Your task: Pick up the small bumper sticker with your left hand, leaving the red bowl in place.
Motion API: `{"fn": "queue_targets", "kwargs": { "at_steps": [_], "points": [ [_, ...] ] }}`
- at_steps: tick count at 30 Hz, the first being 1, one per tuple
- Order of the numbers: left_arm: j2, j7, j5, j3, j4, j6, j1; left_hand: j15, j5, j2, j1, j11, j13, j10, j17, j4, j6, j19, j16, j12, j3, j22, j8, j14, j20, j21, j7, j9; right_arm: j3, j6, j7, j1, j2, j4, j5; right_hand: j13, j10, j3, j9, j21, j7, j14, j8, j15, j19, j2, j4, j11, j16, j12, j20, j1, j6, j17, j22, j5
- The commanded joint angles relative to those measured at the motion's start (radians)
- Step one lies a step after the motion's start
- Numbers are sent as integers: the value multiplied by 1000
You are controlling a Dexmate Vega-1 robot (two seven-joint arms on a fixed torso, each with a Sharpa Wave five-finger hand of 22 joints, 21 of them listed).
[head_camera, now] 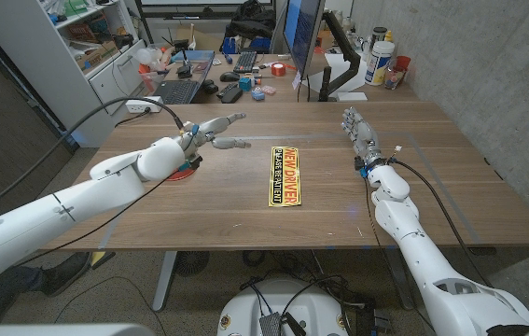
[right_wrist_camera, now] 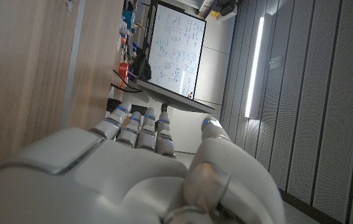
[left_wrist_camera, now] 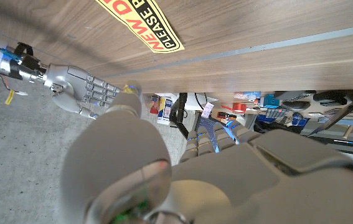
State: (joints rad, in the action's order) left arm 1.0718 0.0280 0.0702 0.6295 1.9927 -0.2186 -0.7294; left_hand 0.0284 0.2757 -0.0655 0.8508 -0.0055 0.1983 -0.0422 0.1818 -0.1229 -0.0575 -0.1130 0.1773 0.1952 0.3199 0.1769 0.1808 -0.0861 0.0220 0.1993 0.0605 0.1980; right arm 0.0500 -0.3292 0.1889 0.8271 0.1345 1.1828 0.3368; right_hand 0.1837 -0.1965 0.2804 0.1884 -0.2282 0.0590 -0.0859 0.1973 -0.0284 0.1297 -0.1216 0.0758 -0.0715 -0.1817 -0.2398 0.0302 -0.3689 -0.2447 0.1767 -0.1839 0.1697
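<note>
The wooden table (head_camera: pixel 451 201) shows bare wood on every side of the bumper sticker (head_camera: pixel 284 175), which lies flat mid-table. Left hand (head_camera: pixel 210 133) hovers left of it, fingers apart, holding nothing. Right hand (head_camera: pixel 359 132) sits far right, fingers straight, apart, empty. The red bowl (head_camera: pixel 184 172) peeks from under the left forearm.
</note>
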Motion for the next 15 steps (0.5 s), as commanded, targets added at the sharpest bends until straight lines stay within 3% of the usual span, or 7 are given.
{"fn": "queue_targets", "kwargs": {
  "at_steps": [1, 7, 15],
  "points": [
    [-4, -92, 99, 45, 21, -60, 63, 0, 4, -2, 16, -1, 1, -8, 0, -6, -1, -4, 0, -3, 2, 4, 7, -11, 6, -2, 1, 2, 2, -8, 0, -6, -3, -2, 3, 2, -5, -7, 1, 5, -2, -6, 2, 1, 0, 4, 0, -1, -7, 6, -3, -2, -7, 4, -1, 7],
    [-24, -100, 133, 58, 16, -77, 81, -8, 4, -9, 13, -11, 2, 15, 1, -3, 37, 2, 12, 11, -7, 4, 25, 8, 11, 1, -7, 3, 2, -14, 0, -6, -5, -2, 5, 2, -6, -8, 1, 6, -2, -7, 1, 1, 1, 5, 1, -1, -7, 7, -3, -2, -8, 3, -1, 8],
    [-49, -146, 214, 102, -2, -79, 130, -10, 2, -13, 0, -15, 2, 23, 2, 5, 34, 22, 15, 15, -18, 6, 24, 18, 33, 9, -14, 2, 0, -26, -5, -8, -10, -3, 8, 2, -6, -9, 1, 7, -3, -7, 1, 0, 1, 5, 2, -1, -6, 8, -3, -2, -8, 3, -1, 8]
  ]
}}
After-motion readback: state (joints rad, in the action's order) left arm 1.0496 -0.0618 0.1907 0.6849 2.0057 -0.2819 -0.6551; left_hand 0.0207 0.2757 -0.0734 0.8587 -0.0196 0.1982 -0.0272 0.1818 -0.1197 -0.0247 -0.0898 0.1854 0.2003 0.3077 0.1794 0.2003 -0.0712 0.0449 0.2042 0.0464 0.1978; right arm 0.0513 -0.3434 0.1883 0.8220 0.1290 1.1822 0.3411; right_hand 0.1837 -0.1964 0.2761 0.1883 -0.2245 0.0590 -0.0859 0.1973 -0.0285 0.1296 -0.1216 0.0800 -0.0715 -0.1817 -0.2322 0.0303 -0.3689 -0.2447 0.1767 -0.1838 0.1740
